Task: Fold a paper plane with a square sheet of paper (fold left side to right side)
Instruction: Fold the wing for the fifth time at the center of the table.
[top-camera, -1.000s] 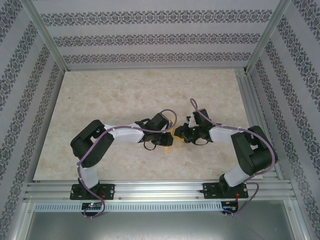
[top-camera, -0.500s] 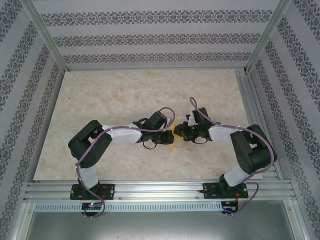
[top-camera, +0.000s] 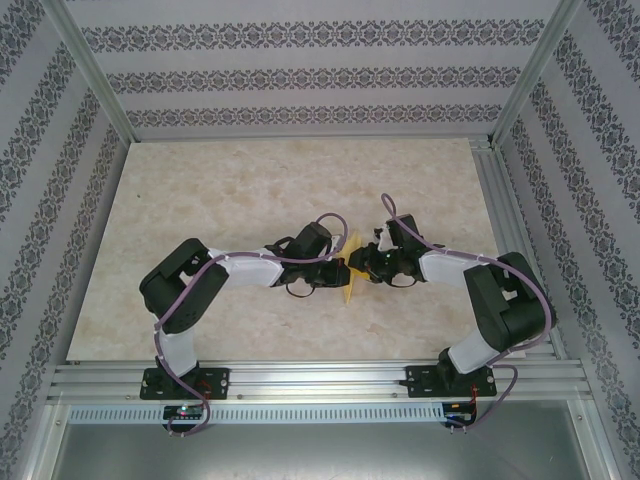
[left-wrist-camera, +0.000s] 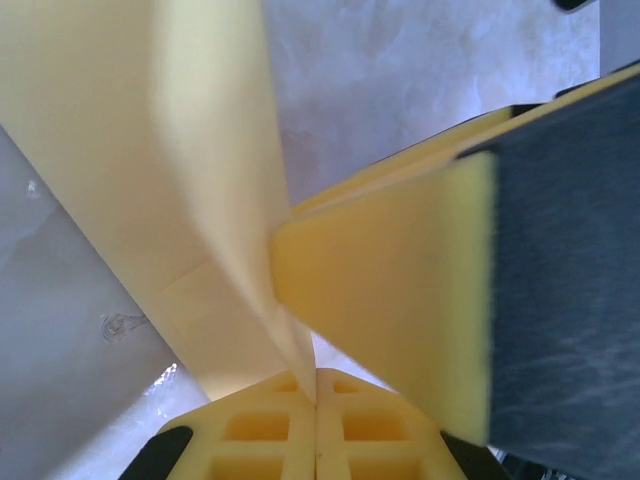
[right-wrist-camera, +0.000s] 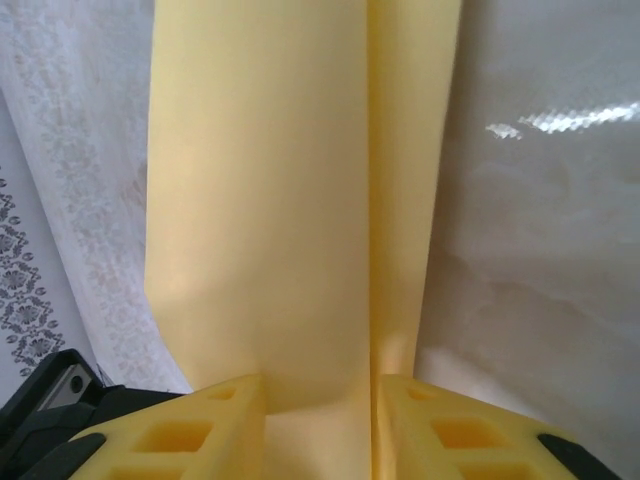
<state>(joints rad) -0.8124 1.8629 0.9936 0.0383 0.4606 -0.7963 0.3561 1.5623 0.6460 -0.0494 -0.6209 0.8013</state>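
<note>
Left pincer (left-wrist-camera: 316, 405): closed tight, with the paper (left-wrist-camera: 200, 150) nipped right at the seam between its yellow fingers (left-wrist-camera: 265, 430).
Right pincer (right-wrist-camera: 320, 425): seen part-way open, its fingers (right-wrist-camera: 200, 435) set apart and the folded paper standing in the gap; whether the sheet is pressed there cannot be told.
Paper: pale yellow, with a long crease seen running up it in the right wrist view.
Meeting point: the two pincers are found nose to nose in the overhead view, with the paper caught edge-on between them and a sliver showing on either side.
Beside the paper: a yellow pad with a dark backing (left-wrist-camera: 400, 300) is seen close against the sheet in the left wrist view.
Worktop (top-camera: 250, 190): a pale marbled surface, with the action placed near its middle, a little toward the near edge.
Surround: patterned walls (top-camera: 300, 75) are seen on three sides.
</note>
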